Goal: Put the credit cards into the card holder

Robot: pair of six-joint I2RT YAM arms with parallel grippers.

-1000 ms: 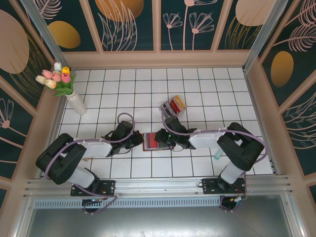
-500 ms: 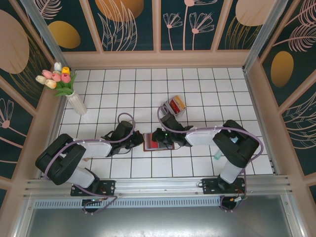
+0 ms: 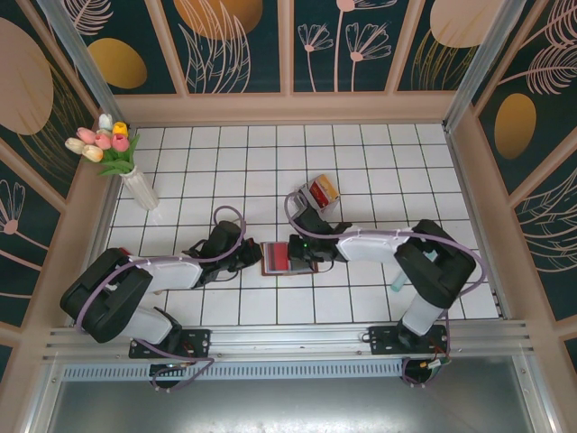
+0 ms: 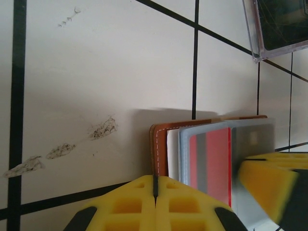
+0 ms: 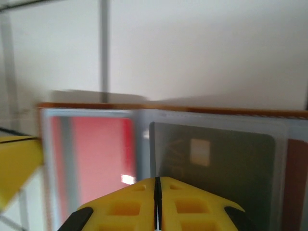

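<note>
A white-tiled tabletop (image 3: pixel 225 162) is seen from above. A brown card holder (image 3: pixel 281 257) lies open and flat on it, showing red inside. The left arm (image 3: pixel 171 269) reaches in to the card holder's left edge. The right arm (image 3: pixel 374 245) reaches in from its right side, so the two arms meet across it.

In the left wrist view, the left gripper (image 4: pixel 155 180) sits at the card holder's left edge. Its yellow fingers (image 4: pixel 125 202) are pressed together with only a thin seam between them. The pictures do not show whether the leather edge is pinched in that seam. Just right of the stitched brown edge, a red card (image 4: pixel 214 161) sits behind a clear, grey-framed pocket.

In the right wrist view, the right gripper (image 5: pixel 156 182) sits over the middle of the card holder, and its fingers are also closed to a hairline seam. Directly beyond them a dark card (image 5: pixel 211 163) with a pale chip lies in the card holder's right-hand pocket, with the red card in the pocket to its left. It is unclear whether this gripper is nipping the dark card's edge.

Beyond the card holder and slightly to its right stands a pale tray (image 3: pixel 320 192) holding more coloured cards, apart from the card holder. Well beyond the card holder to its left, a white vase (image 3: pixel 140 188) of tulips stands by the wall.
</note>
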